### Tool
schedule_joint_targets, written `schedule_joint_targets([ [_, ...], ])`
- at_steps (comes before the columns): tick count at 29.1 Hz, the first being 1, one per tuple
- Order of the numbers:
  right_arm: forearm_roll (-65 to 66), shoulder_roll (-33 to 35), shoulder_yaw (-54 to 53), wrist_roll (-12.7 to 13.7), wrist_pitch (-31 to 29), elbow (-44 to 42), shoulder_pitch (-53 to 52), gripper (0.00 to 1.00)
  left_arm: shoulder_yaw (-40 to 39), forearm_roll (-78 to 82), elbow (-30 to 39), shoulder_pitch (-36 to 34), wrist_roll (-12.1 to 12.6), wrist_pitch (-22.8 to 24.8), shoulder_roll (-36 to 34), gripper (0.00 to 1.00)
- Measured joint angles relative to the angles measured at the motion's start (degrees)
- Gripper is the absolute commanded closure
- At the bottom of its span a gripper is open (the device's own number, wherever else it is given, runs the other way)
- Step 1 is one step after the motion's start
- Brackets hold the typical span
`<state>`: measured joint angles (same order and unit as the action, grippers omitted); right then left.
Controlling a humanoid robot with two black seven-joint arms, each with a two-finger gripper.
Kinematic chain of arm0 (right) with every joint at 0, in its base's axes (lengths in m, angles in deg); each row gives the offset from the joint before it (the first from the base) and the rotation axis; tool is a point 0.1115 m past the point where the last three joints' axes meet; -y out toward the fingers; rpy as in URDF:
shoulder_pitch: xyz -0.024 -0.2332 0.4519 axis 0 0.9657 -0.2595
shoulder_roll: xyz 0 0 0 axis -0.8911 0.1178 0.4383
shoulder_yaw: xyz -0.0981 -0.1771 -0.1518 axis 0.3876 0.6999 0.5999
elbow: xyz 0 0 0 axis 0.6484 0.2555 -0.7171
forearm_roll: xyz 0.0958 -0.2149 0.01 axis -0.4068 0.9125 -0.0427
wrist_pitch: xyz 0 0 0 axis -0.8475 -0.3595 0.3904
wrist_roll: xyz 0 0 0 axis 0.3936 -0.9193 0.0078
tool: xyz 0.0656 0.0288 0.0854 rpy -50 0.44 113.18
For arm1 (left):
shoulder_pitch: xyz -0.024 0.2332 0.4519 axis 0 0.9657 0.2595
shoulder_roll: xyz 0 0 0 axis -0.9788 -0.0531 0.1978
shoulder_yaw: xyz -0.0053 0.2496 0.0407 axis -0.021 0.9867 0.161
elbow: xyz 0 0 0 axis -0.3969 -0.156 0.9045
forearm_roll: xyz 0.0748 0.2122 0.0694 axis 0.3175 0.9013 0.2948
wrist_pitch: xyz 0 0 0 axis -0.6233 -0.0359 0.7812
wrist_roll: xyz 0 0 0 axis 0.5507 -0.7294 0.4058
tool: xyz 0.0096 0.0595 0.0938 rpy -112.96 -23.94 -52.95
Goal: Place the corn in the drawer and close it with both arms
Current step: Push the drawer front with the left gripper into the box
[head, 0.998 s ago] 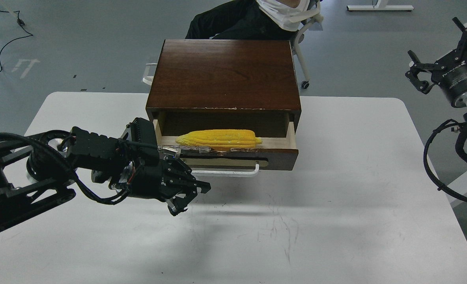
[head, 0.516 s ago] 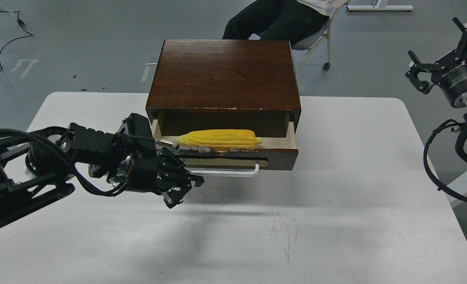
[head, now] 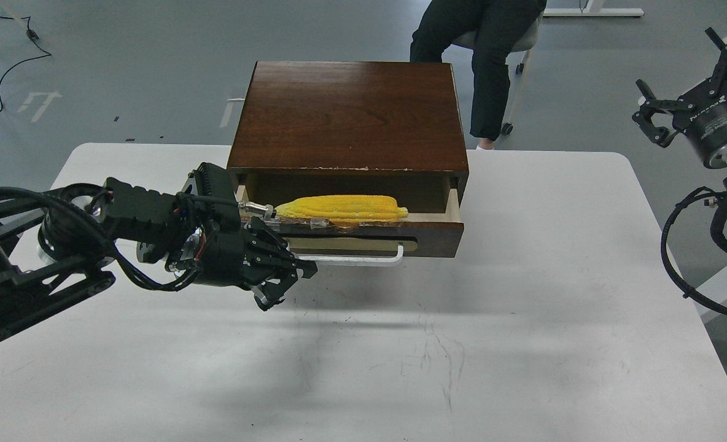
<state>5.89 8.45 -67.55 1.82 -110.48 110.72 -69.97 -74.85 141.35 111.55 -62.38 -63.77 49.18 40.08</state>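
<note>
right of left fingers [head: 290,270], corn [head: 342,210]

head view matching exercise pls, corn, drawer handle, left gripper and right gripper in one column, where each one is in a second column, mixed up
1. corn
2. drawer handle
3. left gripper
4. right gripper

a. raised off the table's right edge
b. lying in the open drawer
c. on the drawer front
d. at the drawer front's left end, above the table

Pairs: 1-b, 2-c, 3-d, 4-a

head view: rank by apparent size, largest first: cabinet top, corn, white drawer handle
1. cabinet top, by far the largest.
2. corn.
3. white drawer handle, thinnest; its left end is hidden behind the left gripper, so its length against the corn is unsure.
</note>
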Motion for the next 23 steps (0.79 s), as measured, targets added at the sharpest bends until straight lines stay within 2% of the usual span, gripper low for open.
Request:
schedule_joint_targets([
  [23, 0.18, 0.19, -0.01, -0.14, -0.49, 0.00, 0.26, 0.00, 0.01, 0.01, -5.40, -0.36, 0.01, -2.23, 2.65, 1.00],
])
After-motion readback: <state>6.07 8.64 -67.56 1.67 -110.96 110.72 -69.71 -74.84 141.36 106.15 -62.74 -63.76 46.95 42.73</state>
